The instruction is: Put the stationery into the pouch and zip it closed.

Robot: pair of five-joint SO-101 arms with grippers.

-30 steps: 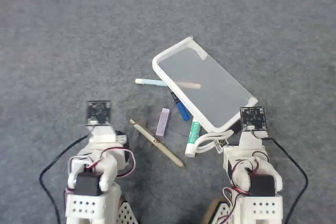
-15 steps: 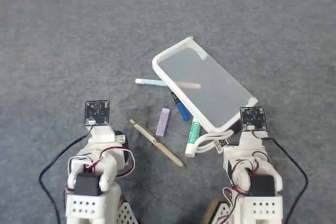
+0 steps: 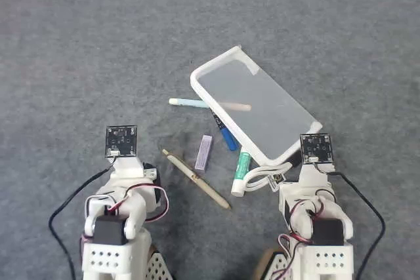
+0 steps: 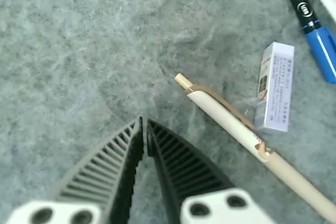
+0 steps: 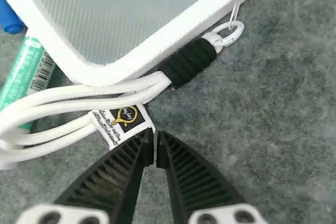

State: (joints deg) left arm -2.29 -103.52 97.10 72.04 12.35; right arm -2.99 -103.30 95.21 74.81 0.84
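Grey felt (image 3: 79,57), translucent rectangular pouch (image 3: 269,119)

Left arm (image 3: 121,208) and right arm (image 3: 315,218): white housings, black servos, red wiring, black cables (image 3: 52,226). Fingers (image 4: 178,166): black, ribbed, tapered.
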